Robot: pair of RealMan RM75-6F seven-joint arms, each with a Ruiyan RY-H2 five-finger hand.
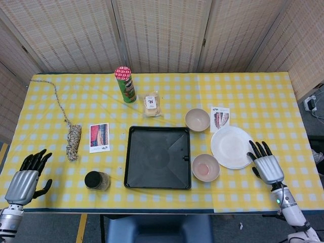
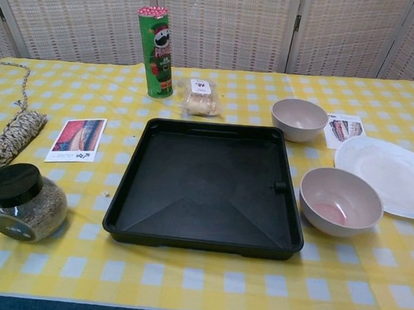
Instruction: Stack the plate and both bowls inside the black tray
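The black tray (image 1: 137, 177) (image 2: 126, 220) lies empty at the table's middle. To its right sits a beige bowl (image 1: 205, 167) (image 2: 340, 202) with a pink patch inside. A second beige bowl (image 1: 197, 120) (image 2: 298, 119) stands further back. The white plate (image 1: 231, 147) (image 2: 385, 173) lies flat right of both bowls. My right hand (image 1: 264, 165) hovers open just right of the plate's near edge, fingers spread, holding nothing. My left hand (image 1: 25, 178) is open at the table's front left corner, far from the tray. Neither hand shows in the chest view.
A green chips can (image 1: 125, 84), a wrapped snack (image 1: 151, 105), a rope coil (image 1: 74, 140), two picture cards (image 1: 99, 137) (image 1: 219, 119) and a black-lidded jar (image 1: 96, 180) lie around the tray on the yellow checked cloth.
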